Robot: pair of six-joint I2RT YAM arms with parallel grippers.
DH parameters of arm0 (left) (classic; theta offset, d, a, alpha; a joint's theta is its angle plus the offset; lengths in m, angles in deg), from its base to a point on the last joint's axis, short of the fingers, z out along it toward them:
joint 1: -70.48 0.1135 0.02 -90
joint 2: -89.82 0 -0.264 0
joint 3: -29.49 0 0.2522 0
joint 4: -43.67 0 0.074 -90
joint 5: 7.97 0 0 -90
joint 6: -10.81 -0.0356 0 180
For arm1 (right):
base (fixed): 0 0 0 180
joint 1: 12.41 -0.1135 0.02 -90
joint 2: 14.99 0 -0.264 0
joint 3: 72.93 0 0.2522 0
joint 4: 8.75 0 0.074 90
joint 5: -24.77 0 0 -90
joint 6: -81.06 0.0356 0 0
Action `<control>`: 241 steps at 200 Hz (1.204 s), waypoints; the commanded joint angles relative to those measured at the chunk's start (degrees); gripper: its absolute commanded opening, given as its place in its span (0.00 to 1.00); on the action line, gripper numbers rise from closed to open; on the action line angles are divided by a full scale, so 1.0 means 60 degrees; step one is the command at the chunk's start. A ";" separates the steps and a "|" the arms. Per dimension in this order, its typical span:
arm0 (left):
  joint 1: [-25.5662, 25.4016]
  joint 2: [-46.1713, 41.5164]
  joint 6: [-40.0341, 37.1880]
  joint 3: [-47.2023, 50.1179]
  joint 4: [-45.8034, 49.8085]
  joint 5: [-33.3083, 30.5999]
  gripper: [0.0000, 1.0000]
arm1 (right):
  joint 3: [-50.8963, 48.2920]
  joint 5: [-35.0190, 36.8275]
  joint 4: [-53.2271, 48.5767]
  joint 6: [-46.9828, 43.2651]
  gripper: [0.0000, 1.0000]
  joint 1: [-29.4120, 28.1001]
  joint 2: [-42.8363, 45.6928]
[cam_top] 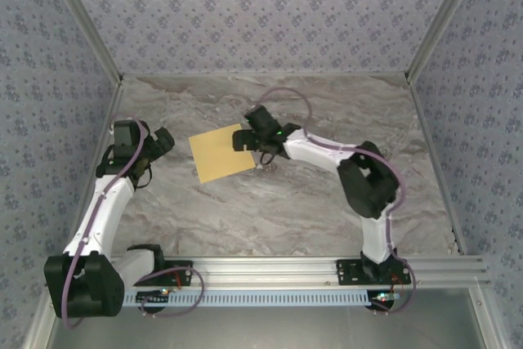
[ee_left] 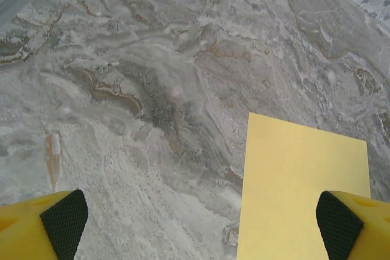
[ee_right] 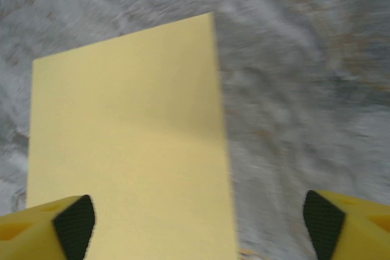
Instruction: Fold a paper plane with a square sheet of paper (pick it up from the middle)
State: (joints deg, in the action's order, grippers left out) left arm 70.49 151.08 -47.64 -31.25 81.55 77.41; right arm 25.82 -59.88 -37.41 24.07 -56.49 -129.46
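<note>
Sheet of square mustard-yellow paper (cam_top: pixel 222 153) is laid flat on grey marbled tabletop (cam_top: pixel 286 202). Right end effector (ee_right: pixel 198 226) is spread wide, straddling its right edge. Left end effector (ee_left: pixel 201 223), likewise spread, is positioned near its left edge.

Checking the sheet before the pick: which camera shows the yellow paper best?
Top external: the square sheet of paper lies flat and nearly whole, with the right gripper over its right edge. The left wrist view crops it; the right wrist view is close but blurred and also cropped.
</note>
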 commanded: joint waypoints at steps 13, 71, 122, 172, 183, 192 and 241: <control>0.0021 -0.0146 0.0131 -0.0051 0.0269 0.0261 0.99 | 0.1888 -0.0538 -0.0968 0.0652 0.77 -0.0480 -0.1570; 0.0030 -0.0058 0.0120 -0.0021 0.0159 0.0360 0.99 | 0.4498 -0.0750 -0.2138 0.0855 0.74 -0.0612 -0.3717; 0.0027 0.0030 0.0132 -0.0003 0.0151 0.0369 0.99 | 0.4687 -0.0664 -0.3156 0.0889 0.74 -0.0553 -0.4199; 0.0027 0.0118 0.0136 0.0026 0.0162 0.0375 0.99 | 0.3326 -0.0374 -0.3803 0.0584 0.74 -0.0535 -0.3614; 0.0027 0.0132 0.0157 0.0021 0.0176 0.0389 0.99 | 0.2539 -0.0152 -0.3799 0.0591 0.74 -0.0533 -0.3198; 0.0019 0.0155 0.0174 0.0026 0.0182 0.0400 0.99 | 0.1737 0.0029 -0.3704 0.0268 0.74 -0.0524 -0.2757; 0.0021 0.0296 0.0220 -0.0023 0.0174 0.0649 0.99 | -0.2835 0.1264 -0.3398 -0.0954 0.75 -0.0423 -0.0009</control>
State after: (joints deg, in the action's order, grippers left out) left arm 70.49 152.54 -46.91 -31.25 81.94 79.92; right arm 20.82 -57.06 -48.90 22.39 -60.01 -132.28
